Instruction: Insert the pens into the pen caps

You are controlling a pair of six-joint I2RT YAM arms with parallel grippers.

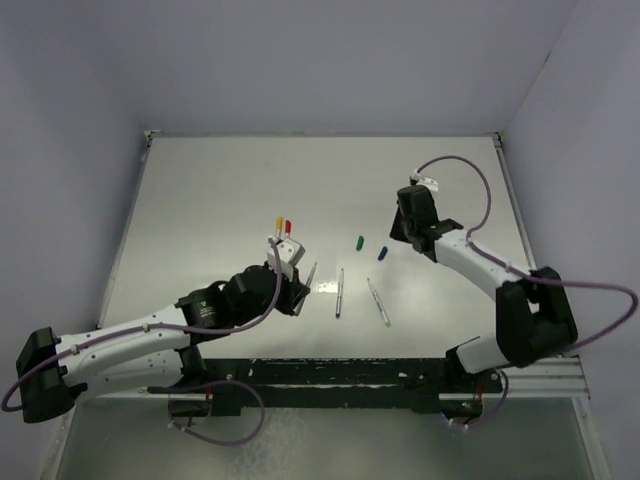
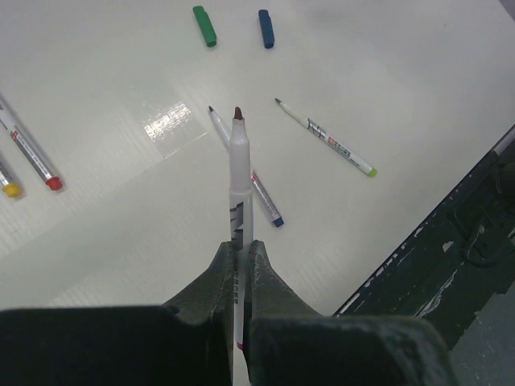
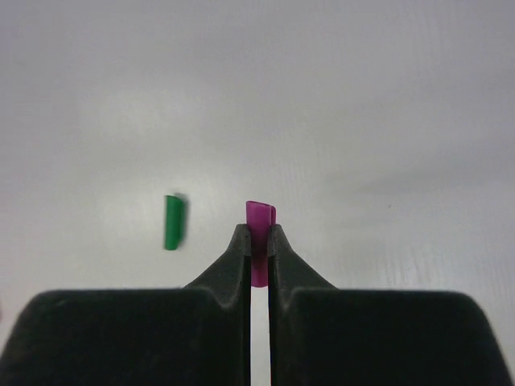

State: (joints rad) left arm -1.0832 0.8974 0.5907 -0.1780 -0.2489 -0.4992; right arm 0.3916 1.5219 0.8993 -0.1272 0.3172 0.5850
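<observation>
Now, on the white tabletop [image 1: 220,180], the left gripper [image 2: 241,251] is closed tight on one pen [image 2: 238,161] (uncapped, tip pointing out) near the front edge. The right gripper [image 3: 257,235], twd. the right edge, pinches the purple cap [image 3: 260,215]. Two more pens [image 2: 326,138] lie near the front edge; green cap [image 2: 204,26] & blue cap [image 2: 265,28] lie approx. mid-table.

A purple plastic cap [image 3: 260,215], a green plastic cap [image 3: 174,223] and a blue plastic cap [image 2: 265,28] are seen; a thin white-barrelled pen [image 2: 241,177] is tipped in a dark shade.
</observation>
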